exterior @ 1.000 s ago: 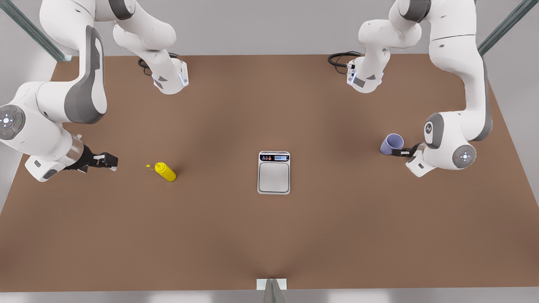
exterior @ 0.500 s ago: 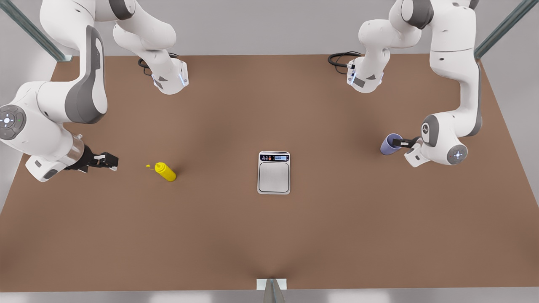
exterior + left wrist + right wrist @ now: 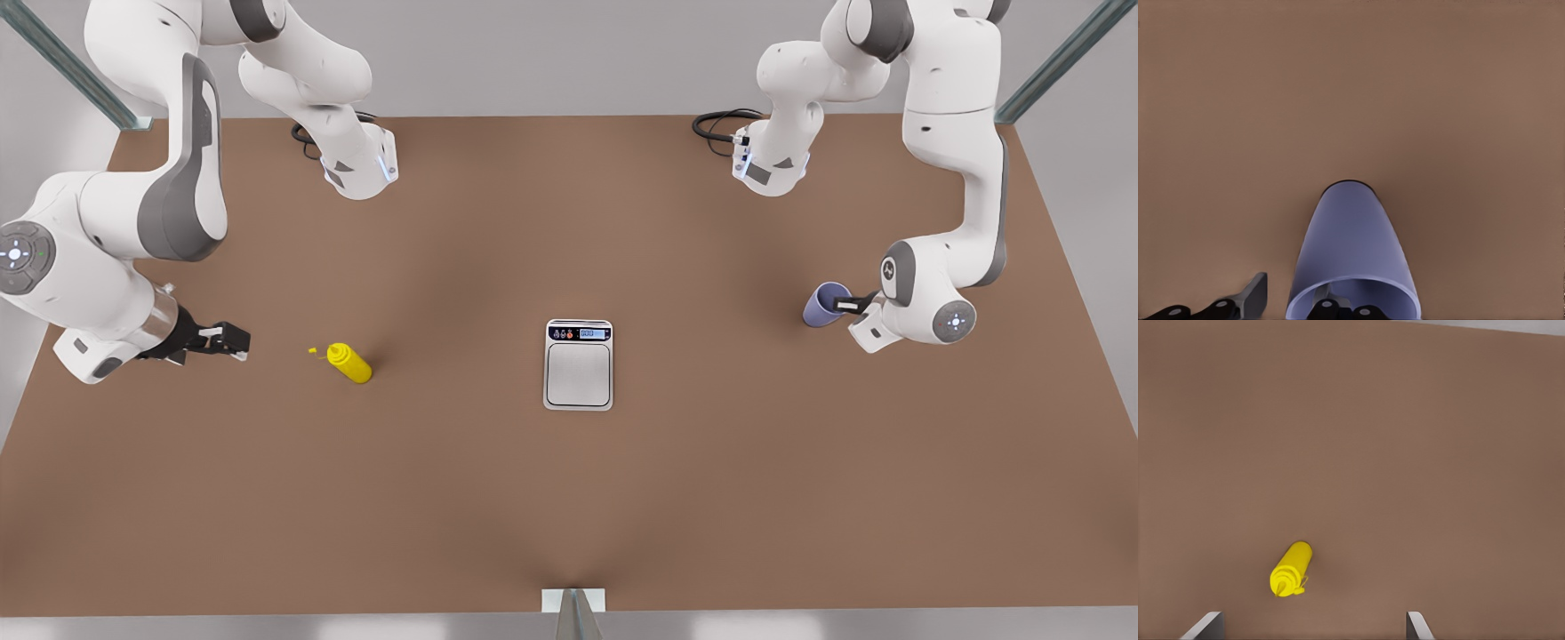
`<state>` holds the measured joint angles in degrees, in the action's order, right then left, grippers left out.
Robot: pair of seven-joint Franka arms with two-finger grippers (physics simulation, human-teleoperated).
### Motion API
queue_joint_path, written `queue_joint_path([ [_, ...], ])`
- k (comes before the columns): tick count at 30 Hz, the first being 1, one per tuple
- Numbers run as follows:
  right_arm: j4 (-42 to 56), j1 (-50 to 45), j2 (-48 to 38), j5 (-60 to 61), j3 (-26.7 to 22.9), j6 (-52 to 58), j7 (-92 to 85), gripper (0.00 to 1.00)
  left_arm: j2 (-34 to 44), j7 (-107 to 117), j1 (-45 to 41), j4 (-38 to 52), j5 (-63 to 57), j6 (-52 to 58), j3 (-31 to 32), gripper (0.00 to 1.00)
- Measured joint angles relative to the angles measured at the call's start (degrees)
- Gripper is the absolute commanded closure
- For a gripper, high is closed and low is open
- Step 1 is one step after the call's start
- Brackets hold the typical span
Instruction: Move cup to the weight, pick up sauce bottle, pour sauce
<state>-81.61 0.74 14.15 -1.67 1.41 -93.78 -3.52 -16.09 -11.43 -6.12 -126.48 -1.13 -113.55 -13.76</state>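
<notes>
The near part of the cup point(image 3: 1351, 257) is cut off by the edge of the left wrist view. One finger point(image 3: 1338, 308) of the left gripper point(image 3: 1288, 305) is seen inside the cup and one outside, so part of the rim is hidden. Only the two finger tips point(image 3: 1205, 625) of the right gripper point(image 3: 1313, 627) are seen in the right wrist view. The numbers on the weight point(image 3: 579, 364) are too small to be read.

One cup point(image 3: 825, 304), one sauce bottle point(image 3: 348, 363), one weight point(image 3: 579, 365), two pincers, left point(image 3: 849, 305) and right point(image 3: 233, 341), on one tabletop point(image 3: 569, 498).
</notes>
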Motion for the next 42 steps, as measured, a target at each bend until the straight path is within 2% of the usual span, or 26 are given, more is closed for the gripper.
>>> queue_joint_path([
  [7, 0.05, 0.15, 0.0, -0.27, 0.0, 0.0, -0.08, 0.0, -0.67, 1.59, -0.57, -1.47, -0.07, -2.7, 0.05, 0.7],
  [10, 0.05, 0.14, 0.0, -0.35, 0.0, 0.0, -0.08, 0.0, -0.66, 1.59, -0.65, -1.82, -0.13, -2.97, 0.05, 0.79],
  [19, 0.48, 0.14, 0.0, 0.0, 0.0, 0.0, 0.01, 0.0, 0.33, 1.93, -0.65, -1.75, -5.48, -3.61, -0.03, 0.79],
  [28, 0.75, 0.05, -0.09, 0.0, 0.0, 0.09, 0.01, 0.0, 1.04, 2.01, -0.67, -1.75, -5.25, -3.5, 0.06, 0.79],
  [42, 0.66, -0.32, 0.0, 0.0, 0.0, 0.09, 0.01, 0.0, 3.31, 3.15, -3.94, -1.77, -2.07, -12.01, 0.58, 0.79],
])
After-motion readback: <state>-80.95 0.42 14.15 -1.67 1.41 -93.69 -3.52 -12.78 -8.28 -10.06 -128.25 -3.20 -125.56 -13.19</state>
